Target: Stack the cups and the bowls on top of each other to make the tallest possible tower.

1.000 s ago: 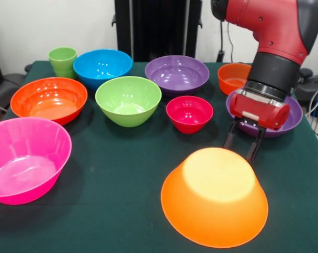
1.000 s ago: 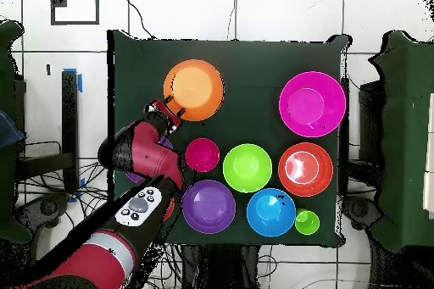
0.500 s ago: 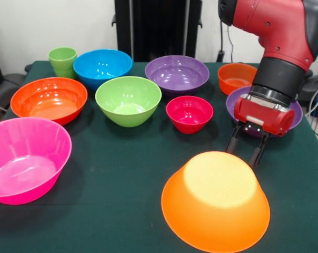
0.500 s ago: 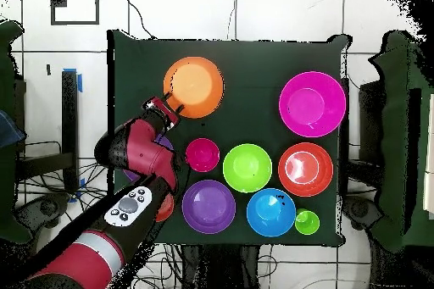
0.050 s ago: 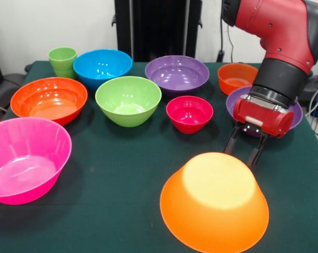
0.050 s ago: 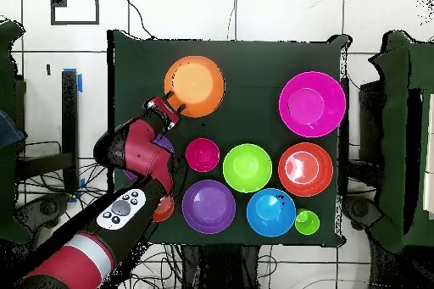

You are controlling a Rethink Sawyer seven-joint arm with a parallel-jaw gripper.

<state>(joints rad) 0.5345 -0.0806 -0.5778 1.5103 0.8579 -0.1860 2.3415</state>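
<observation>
A: Arm pose?
B: Red and black arm angled down, pincer [image 5: 243,153] open, fingers spread just behind the large upturned orange plastic bowl [image 5: 214,205], not gripping.
A: Any text?
B: None readable.
A: Containers?
B: All look empty. Small light-green plastic tumbler [image 5: 62,61] stands well away from that bowl, beside the blue plastic bowl [image 5: 102,66]. Dark green surface [image 5: 117,174].

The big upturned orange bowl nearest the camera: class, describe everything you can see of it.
The upturned orange bowl is large, round, glossy and looks like plastic. It sits rim-down on the green table, flat base up and catching light, walls flaring outward. Nothing is stacked on it. The end effector stands open just behind its far edge; whether it touches cannot be told.
</observation>
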